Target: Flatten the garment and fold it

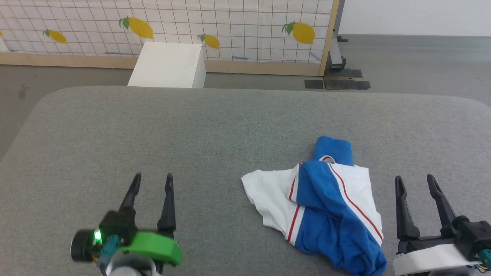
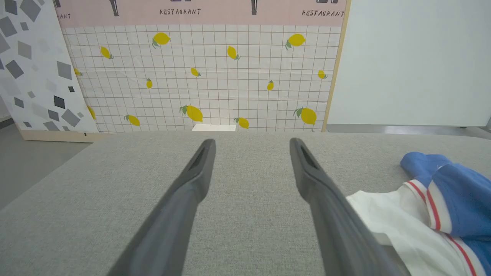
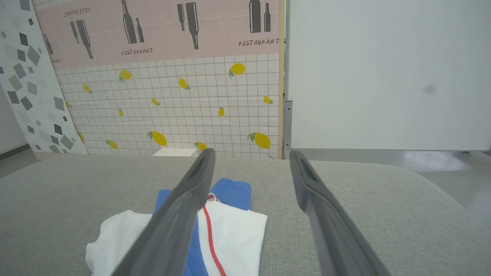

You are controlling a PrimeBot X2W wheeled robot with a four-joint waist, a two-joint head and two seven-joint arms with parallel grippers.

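Left end effector (image 1: pixel 153 176) released | right end effector (image 1: pixel 414 178) released | garment (image 1: pixel 326 199) crumpled | woven table (image 1: pixel 191 126)

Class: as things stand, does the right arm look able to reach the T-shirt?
Probably yes: the open right gripper sits just beside the garment on the grey surface, nothing lying between them.
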